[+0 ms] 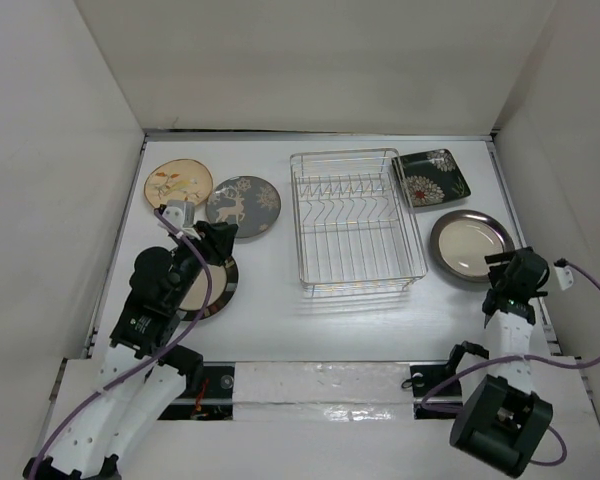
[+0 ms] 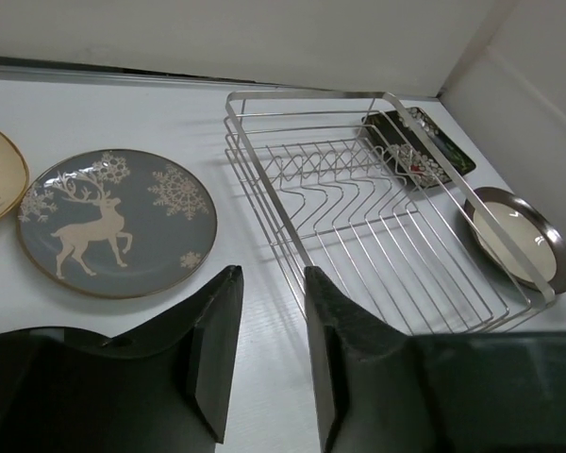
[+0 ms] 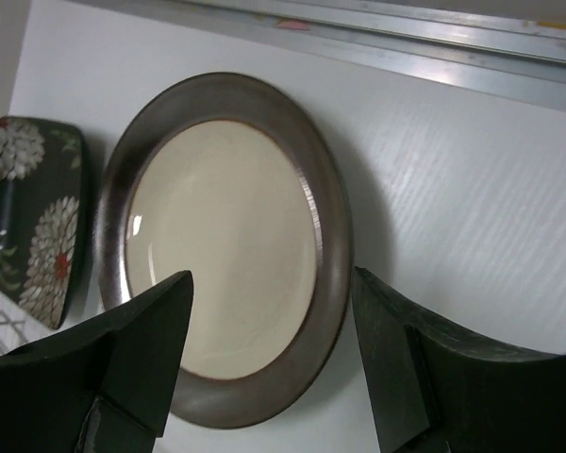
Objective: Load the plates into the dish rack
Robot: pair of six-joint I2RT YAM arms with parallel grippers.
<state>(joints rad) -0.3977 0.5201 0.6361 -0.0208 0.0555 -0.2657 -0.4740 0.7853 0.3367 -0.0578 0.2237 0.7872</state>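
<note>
The dish rack [image 1: 355, 220], centre of the top view, stands empty. All five plates lie flat: floral plate [image 1: 178, 184], deer plate [image 1: 243, 206] and left cream plate [image 1: 223, 292] at left; square plate [image 1: 430, 177] and right cream plate [image 1: 469, 244] at right. The right gripper [image 3: 271, 283] gapes wide over the last, the left gripper [image 2: 271, 283] is barely parted — both empty.

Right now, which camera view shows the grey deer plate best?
Left wrist: the deer plate lies whole and close, its white deer and snowflakes clear. Top external shows it small, its edge partly hidden by the left gripper; right wrist does not show it.
</note>
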